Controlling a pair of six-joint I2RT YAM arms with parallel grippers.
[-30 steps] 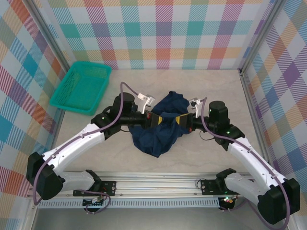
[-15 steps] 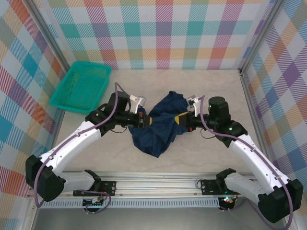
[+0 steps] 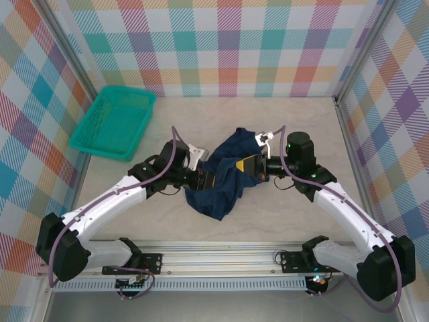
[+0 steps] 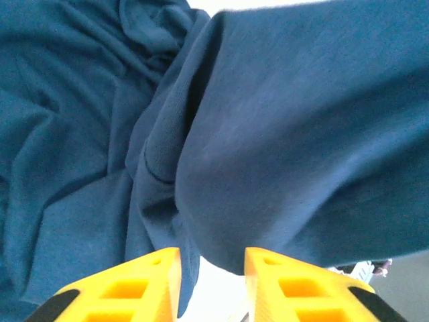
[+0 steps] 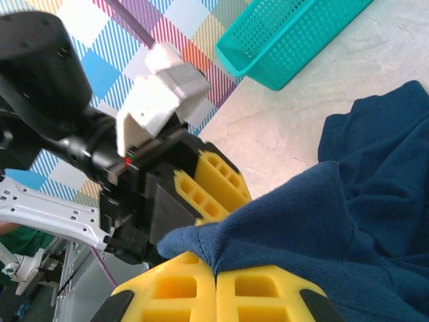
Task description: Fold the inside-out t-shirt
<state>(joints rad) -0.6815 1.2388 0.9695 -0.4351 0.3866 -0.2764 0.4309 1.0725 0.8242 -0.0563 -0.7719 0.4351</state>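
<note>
At mid-table, the t-shirt [image 3: 220,186] lies bunched in a dark blue heap, with its far part drawn up between the two grippers. The right gripper [image 5: 216,270] has its yellow fingers pressed together on a rolled edge of the cloth, pinching it at the tips. The left gripper [image 4: 213,258] faces it from just to the left, fingers apart with a bare gap between them. A fold of shirt hangs just beyond their tips; I cannot tell whether it touches them. Around the shirt is the pale table [image 3: 295,127]. A teal basket [image 3: 114,124] sits well apart at the far left.
</note>
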